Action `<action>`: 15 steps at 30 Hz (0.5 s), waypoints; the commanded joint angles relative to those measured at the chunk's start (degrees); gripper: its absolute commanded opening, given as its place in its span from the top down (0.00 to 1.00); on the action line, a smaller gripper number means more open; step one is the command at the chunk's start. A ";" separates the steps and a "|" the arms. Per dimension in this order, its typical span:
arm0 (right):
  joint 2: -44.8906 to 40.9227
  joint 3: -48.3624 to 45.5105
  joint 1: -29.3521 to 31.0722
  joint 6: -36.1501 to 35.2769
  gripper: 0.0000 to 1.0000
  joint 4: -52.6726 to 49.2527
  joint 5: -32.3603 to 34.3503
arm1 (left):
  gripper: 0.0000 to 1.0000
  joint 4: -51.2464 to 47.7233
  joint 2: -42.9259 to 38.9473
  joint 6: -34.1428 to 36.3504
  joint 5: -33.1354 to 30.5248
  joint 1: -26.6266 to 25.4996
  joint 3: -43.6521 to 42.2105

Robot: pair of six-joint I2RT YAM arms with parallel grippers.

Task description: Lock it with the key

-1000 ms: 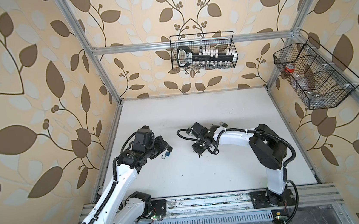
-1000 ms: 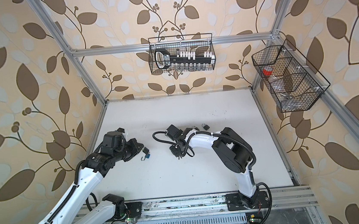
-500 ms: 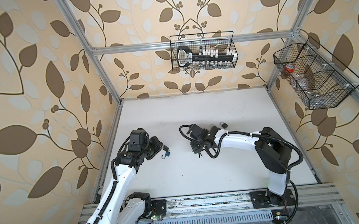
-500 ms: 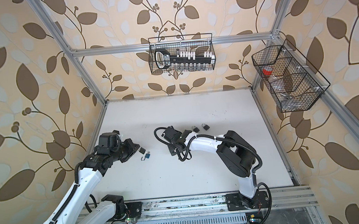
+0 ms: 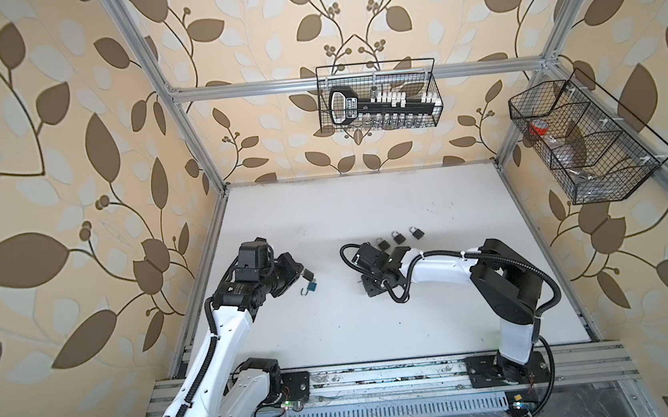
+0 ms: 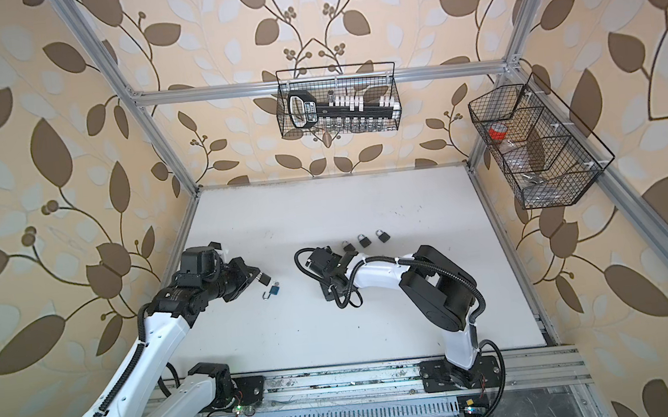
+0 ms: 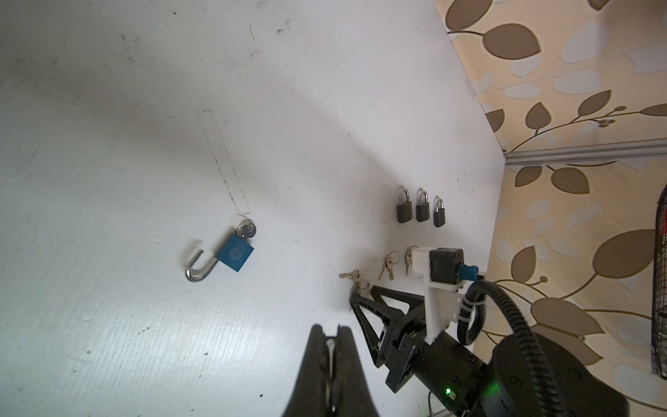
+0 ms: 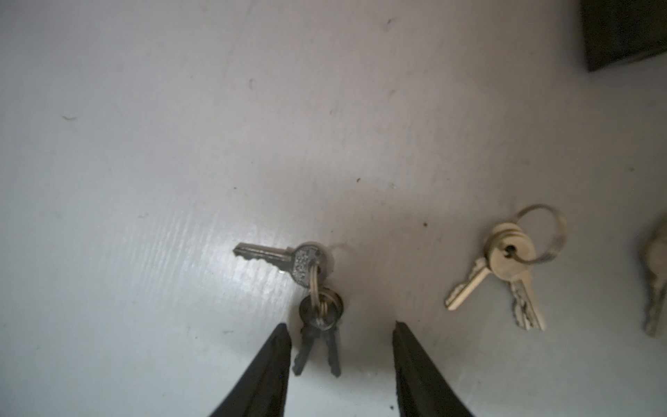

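Right wrist view, right hand point(image 8: 341, 326) spread around dark keys point(image 8: 306, 260), edge keys point(image 8: 655, 281) cut off, left hand point(image 7: 329, 330) pressed together.

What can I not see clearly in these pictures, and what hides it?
- Third key bunch: right wrist view, cut off by the picture edge.
- Key in the blue padlock: left wrist view, blade hidden inside the body.
- Side wire basket: both top views, contents too small behind the mesh.
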 commanded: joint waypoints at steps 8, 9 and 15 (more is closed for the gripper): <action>1.44 0.62 0.24 -1.71 0.71 -0.44 0.17 | 1.00 1.34 0.05 0.80 1.18 0.53 0.52; 1.89 0.97 0.15 -1.93 0.72 -0.56 0.51 | 1.00 1.39 0.05 0.70 1.20 0.53 0.52; 4.18 3.38 -1.27 -3.38 0.75 -1.14 1.44 | 1.00 1.49 0.23 0.81 1.44 0.52 0.52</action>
